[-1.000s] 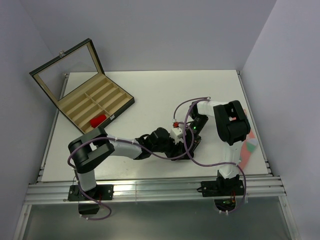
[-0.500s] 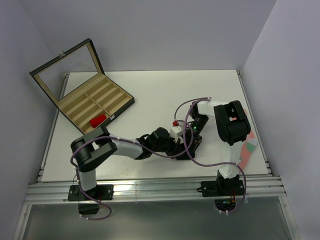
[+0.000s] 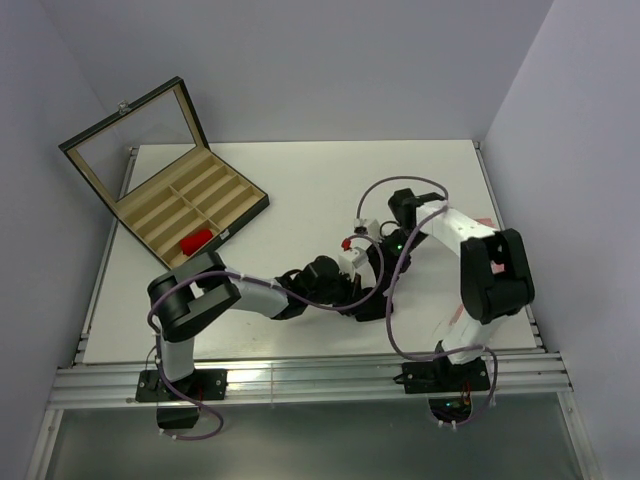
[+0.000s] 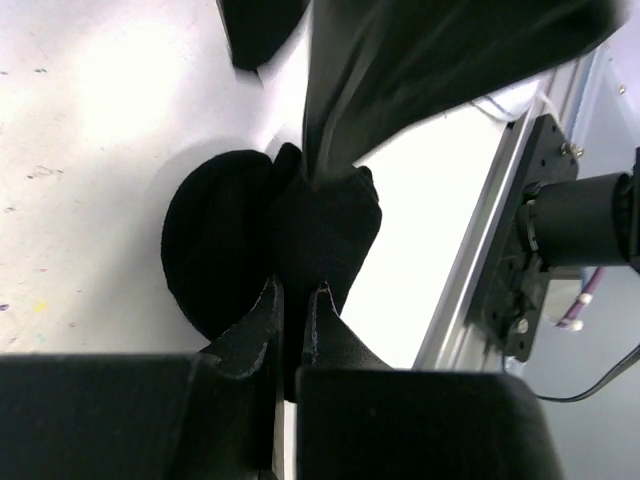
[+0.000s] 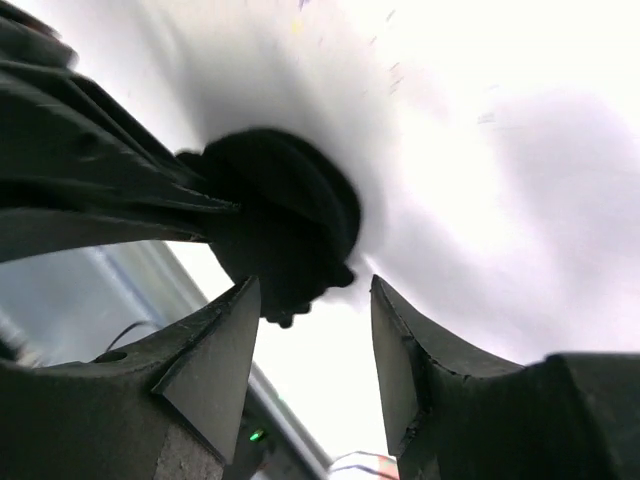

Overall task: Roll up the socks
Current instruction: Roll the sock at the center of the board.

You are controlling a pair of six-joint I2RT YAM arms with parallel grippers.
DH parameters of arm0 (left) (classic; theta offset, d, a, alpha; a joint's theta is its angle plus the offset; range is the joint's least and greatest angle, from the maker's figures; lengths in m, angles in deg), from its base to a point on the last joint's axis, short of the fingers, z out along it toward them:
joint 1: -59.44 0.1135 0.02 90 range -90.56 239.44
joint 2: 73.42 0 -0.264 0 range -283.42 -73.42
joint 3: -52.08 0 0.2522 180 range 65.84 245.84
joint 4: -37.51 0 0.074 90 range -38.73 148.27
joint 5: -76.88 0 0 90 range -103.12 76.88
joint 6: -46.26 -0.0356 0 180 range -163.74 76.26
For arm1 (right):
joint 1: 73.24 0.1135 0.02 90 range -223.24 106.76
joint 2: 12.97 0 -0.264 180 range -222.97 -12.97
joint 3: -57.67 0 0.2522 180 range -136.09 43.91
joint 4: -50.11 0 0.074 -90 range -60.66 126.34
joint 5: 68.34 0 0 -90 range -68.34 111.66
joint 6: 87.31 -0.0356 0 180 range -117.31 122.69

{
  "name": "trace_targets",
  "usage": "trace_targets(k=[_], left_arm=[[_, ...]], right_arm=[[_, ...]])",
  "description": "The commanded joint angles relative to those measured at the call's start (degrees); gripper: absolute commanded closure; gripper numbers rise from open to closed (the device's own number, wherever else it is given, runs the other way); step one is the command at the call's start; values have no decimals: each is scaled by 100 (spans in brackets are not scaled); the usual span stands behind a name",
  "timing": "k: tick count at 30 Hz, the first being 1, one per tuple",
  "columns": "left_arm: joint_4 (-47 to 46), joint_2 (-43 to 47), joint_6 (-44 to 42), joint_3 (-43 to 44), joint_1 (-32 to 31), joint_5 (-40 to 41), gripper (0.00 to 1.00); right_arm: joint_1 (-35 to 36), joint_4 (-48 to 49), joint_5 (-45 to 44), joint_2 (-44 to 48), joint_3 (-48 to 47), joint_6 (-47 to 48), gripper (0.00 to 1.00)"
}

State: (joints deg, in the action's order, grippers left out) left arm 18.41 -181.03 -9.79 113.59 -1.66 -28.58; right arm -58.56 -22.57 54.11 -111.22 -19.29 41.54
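The black sock [image 4: 225, 240] is a rolled bundle on the white table, near the front edge. It also shows in the top view [image 3: 371, 303] and in the right wrist view [image 5: 285, 230]. My left gripper [image 4: 293, 300] is shut on a fold of the black sock, and shows in the top view [image 3: 353, 293]. My right gripper [image 5: 315, 335] is open and empty, just above and behind the bundle, not touching it; it shows in the top view [image 3: 380, 268]. The red sock [image 3: 197, 241] lies in the open box. The cuff stripes are hidden.
An open black compartment box [image 3: 165, 190] with its lid raised stands at the back left. The table's front rail [image 4: 505, 230] is close to the bundle. Purple cables [image 3: 395, 300] loop over the two wrists. The right arm's elbow [image 3: 495, 275] is near the right wall.
My right arm has swung its elbow out to the right, and its gripper has drawn back from the bundle. My left gripper has just closed on the sock and has barely moved.
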Motion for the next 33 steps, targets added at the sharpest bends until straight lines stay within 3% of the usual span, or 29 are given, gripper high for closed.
trace_targets(k=[1, 19, 33], left_arm=[[1071, -410, 287, -108, -113, -114, 100], [1704, -647, 876, 111, 432, -1125, 100], [2750, -1139, 718, 824, 714, -1591, 100]], right_arm=[[-202, 460, 51, 631, 184, 236, 44], [-562, 935, 358, 2907, 1872, 1949, 39], [-466, 706, 526, 3585, 2478, 3049, 35]])
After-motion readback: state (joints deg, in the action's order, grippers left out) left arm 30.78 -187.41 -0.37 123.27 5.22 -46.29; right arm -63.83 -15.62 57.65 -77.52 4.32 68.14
